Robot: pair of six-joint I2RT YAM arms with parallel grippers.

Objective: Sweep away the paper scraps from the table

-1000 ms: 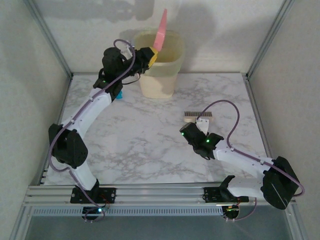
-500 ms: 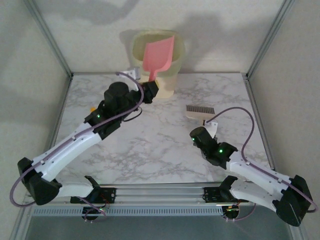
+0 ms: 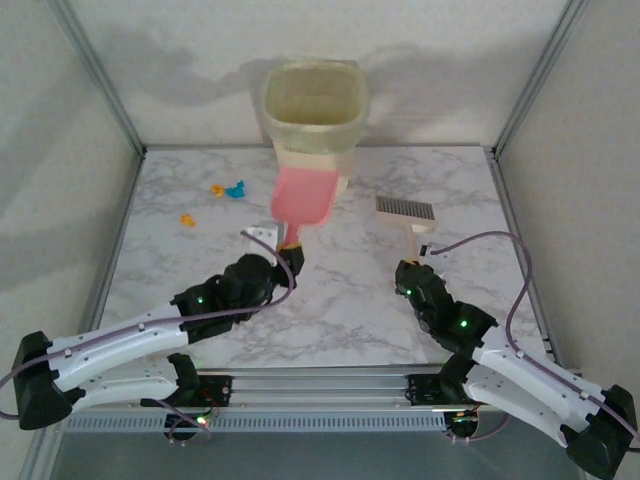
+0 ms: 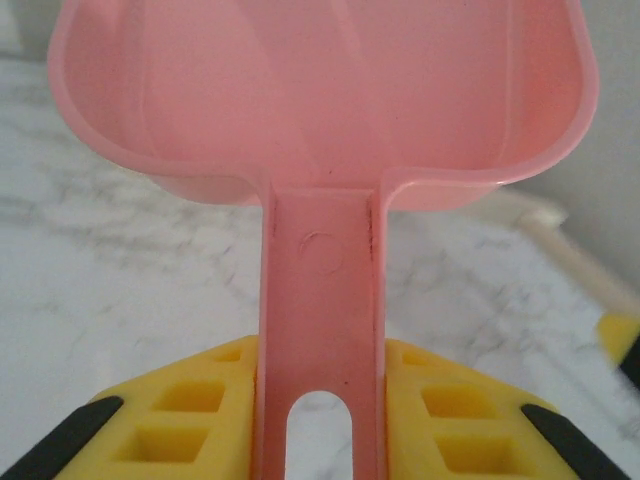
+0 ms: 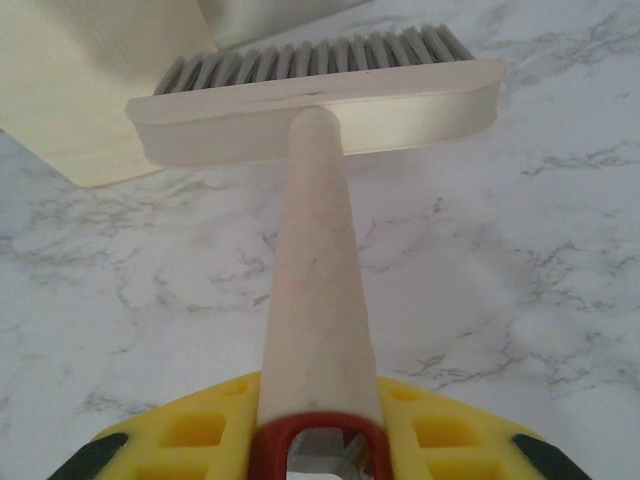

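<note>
Firmly, my left gripper (image 4: 320, 425) clasped the handle of the pink dustpan (image 3: 303, 195) | my right gripper (image 5: 318, 440) was clenched on the brush (image 3: 405, 210) handle | orange and blue paper scraps (image 3: 236, 189) lay on the table (image 3: 330, 300) beyond my left gripper, off to its left, well apart from the brush.

We read no text, label, brand, number or sign. Surfaces we checked, all bare of marks: table (image 3: 350, 300), dustpan (image 4: 320, 100), brush (image 5: 315, 200), bin (image 3: 315, 145).
</note>
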